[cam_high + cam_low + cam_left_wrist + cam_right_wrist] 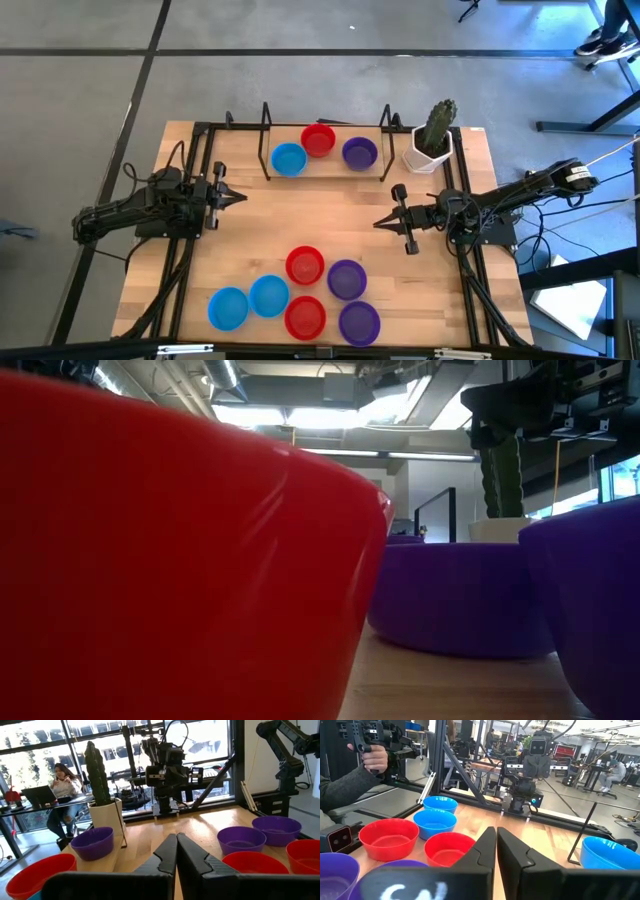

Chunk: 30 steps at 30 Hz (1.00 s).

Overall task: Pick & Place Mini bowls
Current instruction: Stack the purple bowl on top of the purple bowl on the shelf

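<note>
Several mini bowls sit in a cluster near the table's near edge: two blue (250, 302), two red (305, 265) and two purple (347, 279). Three more stand at the far edge between black posts: blue (288, 159), red (318, 140), purple (359, 153). My left gripper (243, 198) is shut, level above the table's left middle, touching nothing. My right gripper (378, 223) is shut, level above the right middle, pointing toward the left. In the wrist views, the shut left gripper (176, 840) and the shut right gripper (496, 832) show with the bowls beyond them.
A white pot with a cactus (432, 140) stands at the far right corner. Black posts (266, 140) flank the far bowls. A black frame (465, 200) runs along the table's sides. A person's hand (372, 757) holds a device off the near edge. Bare wood (310, 210) lies between the grippers.
</note>
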Each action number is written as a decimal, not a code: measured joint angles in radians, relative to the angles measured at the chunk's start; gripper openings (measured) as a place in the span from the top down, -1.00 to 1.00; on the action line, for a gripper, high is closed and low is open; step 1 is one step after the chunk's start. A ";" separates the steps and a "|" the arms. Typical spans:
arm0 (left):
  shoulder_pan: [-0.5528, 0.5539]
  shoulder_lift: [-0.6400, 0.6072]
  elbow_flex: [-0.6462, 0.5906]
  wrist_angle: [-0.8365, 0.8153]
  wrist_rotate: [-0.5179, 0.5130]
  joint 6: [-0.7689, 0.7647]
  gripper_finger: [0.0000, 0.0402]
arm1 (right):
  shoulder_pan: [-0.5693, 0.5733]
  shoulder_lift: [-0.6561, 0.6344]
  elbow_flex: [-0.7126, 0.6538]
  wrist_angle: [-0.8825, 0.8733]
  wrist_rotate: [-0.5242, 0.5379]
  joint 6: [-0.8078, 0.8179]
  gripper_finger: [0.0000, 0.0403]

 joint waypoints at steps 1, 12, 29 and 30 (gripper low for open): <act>0.000 0.000 0.000 0.000 0.000 0.000 0.99 | 0.000 0.000 0.000 0.000 0.000 0.000 0.91; 0.000 0.000 0.000 0.002 0.000 0.000 0.96 | 0.000 0.000 0.000 -0.005 0.000 0.006 0.91; 0.000 0.000 0.000 0.001 0.000 -0.001 0.95 | 0.000 0.000 0.000 -0.007 0.000 0.007 0.91; 0.000 0.000 0.000 0.001 0.000 -0.002 0.96 | 0.000 0.000 0.000 -0.007 0.000 0.007 0.91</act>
